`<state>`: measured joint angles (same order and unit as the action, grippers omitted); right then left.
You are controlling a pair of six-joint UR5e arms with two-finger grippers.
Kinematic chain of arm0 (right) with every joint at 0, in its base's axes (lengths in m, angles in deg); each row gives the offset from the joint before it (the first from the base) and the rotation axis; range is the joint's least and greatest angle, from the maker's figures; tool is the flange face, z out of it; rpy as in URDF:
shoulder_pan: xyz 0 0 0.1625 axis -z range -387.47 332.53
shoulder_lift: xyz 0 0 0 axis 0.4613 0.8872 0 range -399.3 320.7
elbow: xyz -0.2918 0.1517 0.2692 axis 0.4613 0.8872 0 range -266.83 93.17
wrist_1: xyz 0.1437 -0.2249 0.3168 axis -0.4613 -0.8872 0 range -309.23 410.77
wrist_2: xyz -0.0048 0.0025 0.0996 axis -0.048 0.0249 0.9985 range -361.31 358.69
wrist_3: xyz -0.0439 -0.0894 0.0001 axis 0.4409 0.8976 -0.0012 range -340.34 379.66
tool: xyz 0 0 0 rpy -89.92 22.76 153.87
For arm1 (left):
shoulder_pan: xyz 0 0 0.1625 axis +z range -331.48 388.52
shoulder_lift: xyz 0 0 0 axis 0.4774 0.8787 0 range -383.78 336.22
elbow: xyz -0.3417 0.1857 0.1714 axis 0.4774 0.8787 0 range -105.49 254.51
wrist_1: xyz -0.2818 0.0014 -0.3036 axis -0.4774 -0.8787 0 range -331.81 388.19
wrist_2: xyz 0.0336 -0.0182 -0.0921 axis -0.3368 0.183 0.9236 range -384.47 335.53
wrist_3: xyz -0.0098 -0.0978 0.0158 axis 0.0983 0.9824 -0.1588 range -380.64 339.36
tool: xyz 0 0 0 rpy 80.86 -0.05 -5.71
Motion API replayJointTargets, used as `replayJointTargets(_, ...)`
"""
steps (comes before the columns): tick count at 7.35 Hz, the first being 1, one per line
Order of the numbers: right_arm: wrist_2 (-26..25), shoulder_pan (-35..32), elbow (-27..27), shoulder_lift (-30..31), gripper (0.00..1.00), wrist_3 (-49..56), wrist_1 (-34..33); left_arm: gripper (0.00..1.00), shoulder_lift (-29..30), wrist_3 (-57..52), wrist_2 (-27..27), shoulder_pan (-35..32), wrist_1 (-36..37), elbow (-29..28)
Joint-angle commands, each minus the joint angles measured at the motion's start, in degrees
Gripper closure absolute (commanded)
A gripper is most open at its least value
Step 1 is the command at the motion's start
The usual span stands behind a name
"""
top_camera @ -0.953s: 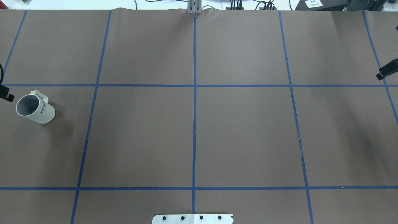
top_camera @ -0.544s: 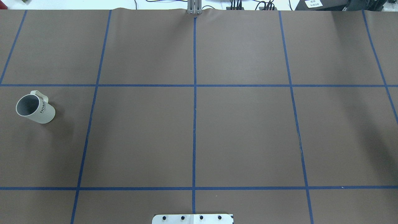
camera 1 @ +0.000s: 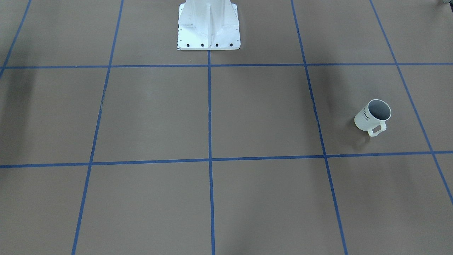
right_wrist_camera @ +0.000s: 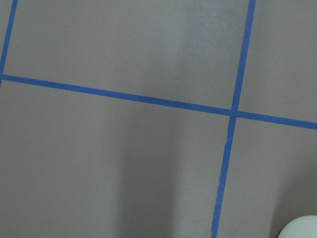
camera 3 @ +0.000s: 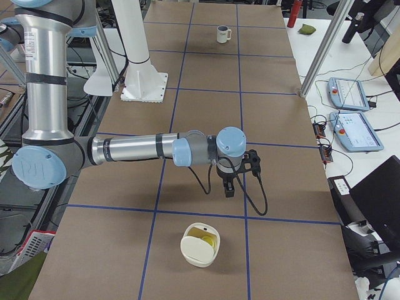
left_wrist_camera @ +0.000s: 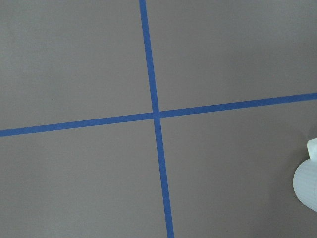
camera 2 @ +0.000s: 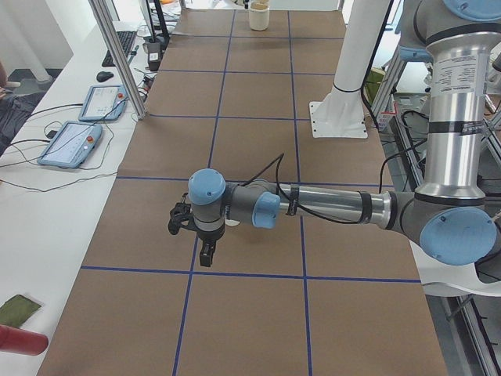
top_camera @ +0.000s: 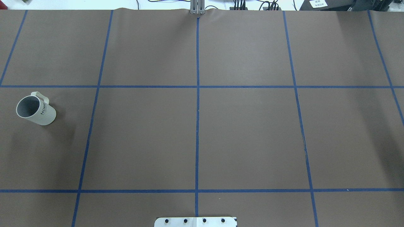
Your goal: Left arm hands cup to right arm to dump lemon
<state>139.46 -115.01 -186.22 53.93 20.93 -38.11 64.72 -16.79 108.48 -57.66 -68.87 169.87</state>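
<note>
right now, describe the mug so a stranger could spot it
On the brown table with blue tape squares, look to the robot's left side, middle row. The cup stands there: white, dark HOME lettering, squared handle; the other white container, far right, holds something yellow.

Overhead, front opposed, share cup [top_camera: 35,108]; wrist cams close, probably downward.

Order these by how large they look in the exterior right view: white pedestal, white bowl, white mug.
1. white pedestal
2. white bowl
3. white mug
The bowl is near the camera and the mug is far from it, so their true sizes stay unsure.
</note>
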Motion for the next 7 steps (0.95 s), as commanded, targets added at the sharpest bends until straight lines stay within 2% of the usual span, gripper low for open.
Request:
replayJointTargets(1,0.2,-0.4,0.0,1.0,0.00,0.0,0.0,0.00,0.1,-0.2,-1.1,-0.3,-0.2,-0.8)
replayJointTargets(3,-0.1,-0.8,0.3,1.6,0.00,0.1,0.0,0.00,1.1,-0.2,-3.0,-0.2,0.3,-0.6)
replayJointTargets(5,-1.5,-4.7,-0.4,2.7,0.00,0.7,-0.1,0.00,0.9,-0.2,-3.1,-0.3,0.6,-0.8)
replayJointTargets(7,-3.4,-6.9,0.2,4.9,0.00,7.6,-0.5,0.00,0.8,-4.0,-3.2,-0.4,0.8,-1.0)
